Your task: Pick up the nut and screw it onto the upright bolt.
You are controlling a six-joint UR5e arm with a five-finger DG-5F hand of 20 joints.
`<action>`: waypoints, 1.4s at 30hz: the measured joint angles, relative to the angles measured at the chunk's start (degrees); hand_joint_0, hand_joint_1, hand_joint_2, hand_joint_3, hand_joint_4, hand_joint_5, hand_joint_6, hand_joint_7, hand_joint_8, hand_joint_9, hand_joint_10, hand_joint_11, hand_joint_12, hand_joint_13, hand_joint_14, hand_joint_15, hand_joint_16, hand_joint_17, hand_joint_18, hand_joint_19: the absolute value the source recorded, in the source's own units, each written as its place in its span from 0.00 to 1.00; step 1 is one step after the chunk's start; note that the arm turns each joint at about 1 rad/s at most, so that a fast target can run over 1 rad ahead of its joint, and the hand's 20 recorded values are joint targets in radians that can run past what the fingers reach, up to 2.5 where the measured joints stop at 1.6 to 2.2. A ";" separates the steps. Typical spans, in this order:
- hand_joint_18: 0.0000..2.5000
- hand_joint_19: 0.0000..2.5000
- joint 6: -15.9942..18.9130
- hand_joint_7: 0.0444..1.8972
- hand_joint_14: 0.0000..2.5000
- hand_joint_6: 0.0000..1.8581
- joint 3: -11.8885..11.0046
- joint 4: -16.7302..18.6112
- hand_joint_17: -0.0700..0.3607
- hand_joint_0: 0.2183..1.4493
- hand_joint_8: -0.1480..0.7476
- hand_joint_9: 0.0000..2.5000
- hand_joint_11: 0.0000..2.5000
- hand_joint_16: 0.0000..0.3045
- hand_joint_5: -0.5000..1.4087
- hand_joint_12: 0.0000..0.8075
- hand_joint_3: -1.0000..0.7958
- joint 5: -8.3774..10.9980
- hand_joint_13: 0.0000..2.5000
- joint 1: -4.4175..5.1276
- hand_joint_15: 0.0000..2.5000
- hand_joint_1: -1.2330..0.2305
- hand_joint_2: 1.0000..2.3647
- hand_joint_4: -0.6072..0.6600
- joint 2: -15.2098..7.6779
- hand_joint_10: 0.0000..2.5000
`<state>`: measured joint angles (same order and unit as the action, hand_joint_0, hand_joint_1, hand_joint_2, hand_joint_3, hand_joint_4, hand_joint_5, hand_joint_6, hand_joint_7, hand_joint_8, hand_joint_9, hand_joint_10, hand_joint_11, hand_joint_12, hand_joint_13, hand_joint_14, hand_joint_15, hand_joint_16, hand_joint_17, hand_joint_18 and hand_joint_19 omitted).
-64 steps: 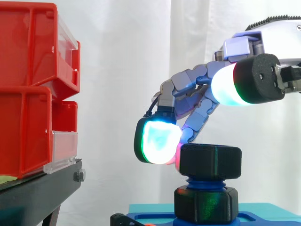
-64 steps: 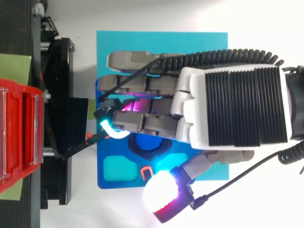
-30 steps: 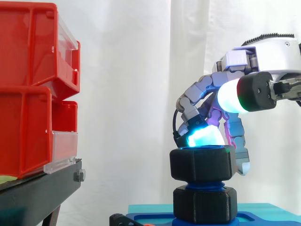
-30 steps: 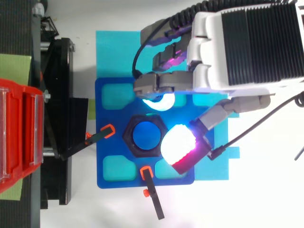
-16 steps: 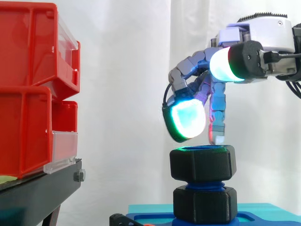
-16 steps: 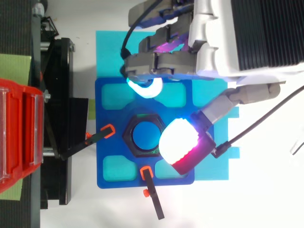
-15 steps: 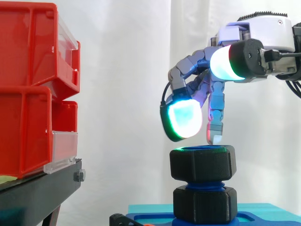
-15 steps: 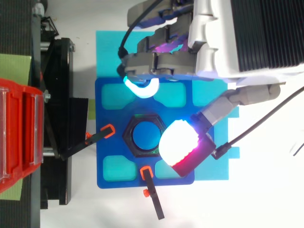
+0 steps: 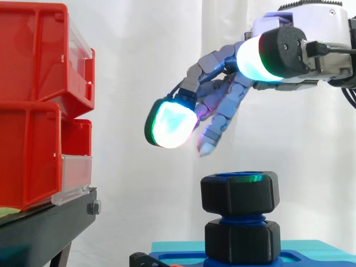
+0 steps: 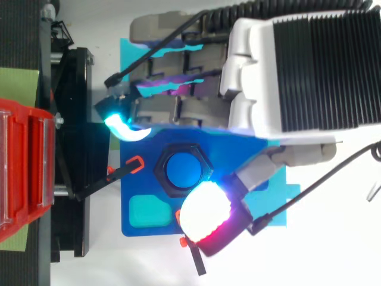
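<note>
The hand (image 9: 225,103), fingers relaxed and holding nothing, hangs clear above the black nut (image 9: 240,192) seated on the upright bolt (image 10: 183,169).

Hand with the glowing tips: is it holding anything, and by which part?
Nothing. The hand hangs open, clear above the black nut, which sits on the blue bolt.

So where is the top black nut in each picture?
Side view: the upper nut is low and right of middle, below the robot hand.
Top view: the upper nut is the black hexagon near the middle.
Shared landmark: the blue bolt through it.
</note>
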<state>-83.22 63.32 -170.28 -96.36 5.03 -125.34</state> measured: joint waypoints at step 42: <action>0.00 0.00 0.60 0.66 0.00 0.27 5.01 1.58 0.34 0.24 0.36 0.08 0.00 0.11 0.24 0.37 0.28 3.59 0.09 3.22 0.00 0.79 0.00 0.64 0.02 0.00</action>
<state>-82.62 68.33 -168.70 -92.76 8.26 -125.32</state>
